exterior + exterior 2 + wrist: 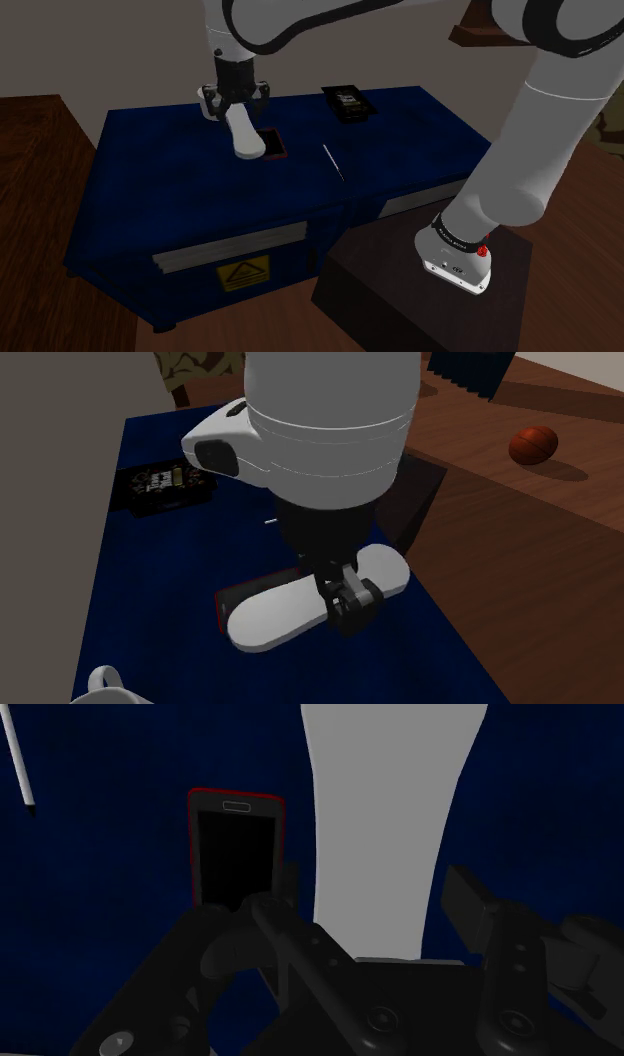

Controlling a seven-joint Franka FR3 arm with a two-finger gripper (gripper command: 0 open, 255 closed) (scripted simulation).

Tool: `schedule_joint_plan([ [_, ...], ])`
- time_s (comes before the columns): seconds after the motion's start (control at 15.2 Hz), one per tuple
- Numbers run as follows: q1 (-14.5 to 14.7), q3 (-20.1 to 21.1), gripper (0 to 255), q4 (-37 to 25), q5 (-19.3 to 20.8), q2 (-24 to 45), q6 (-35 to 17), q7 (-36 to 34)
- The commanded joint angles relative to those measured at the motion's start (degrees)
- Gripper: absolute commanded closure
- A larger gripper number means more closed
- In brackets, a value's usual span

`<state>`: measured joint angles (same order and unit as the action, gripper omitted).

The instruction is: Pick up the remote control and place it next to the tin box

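Observation:
The remote control is a plain white, long rounded bar, and my gripper is shut on it near its middle. It hangs slightly above the dark blue table top, tilted down towards the front. In the wrist view the black fingers clasp the remote control from both sides. From the second exterior view the remote control hovers over a red-edged black phone, held by the gripper. The tin box is black, open, and sits at the back of the table, well apart from the gripper.
The phone lies flat under the remote. A thin white pen lies between phone and tin box. A white mug stands near one table end. An orange-brown ball rests on the wooden floor. My stand is at the table's front.

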<state>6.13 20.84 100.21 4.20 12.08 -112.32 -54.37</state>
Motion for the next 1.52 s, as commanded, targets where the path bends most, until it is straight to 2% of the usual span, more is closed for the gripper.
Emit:
schedule_joint_plan([
  [0.0,-1.75,-0.35,255,6.07,-1.87,-4.82,-1.63,2.44],
  [0.33,-4.63,-2.41,255,17.84,-5.72,-14.89,-3.89,8.83],
  [0.73,-6.80,-6.42,255,29.54,-8.68,-25.93,-4.71,16.71],
  [1.06,-8.38,-10.63,255,37.60,-9.23,-34.35,-4.17,23.06],
  [1.45,-10.96,-16.40,255,45.31,-7.57,-43.50,-2.43,30.49],
])
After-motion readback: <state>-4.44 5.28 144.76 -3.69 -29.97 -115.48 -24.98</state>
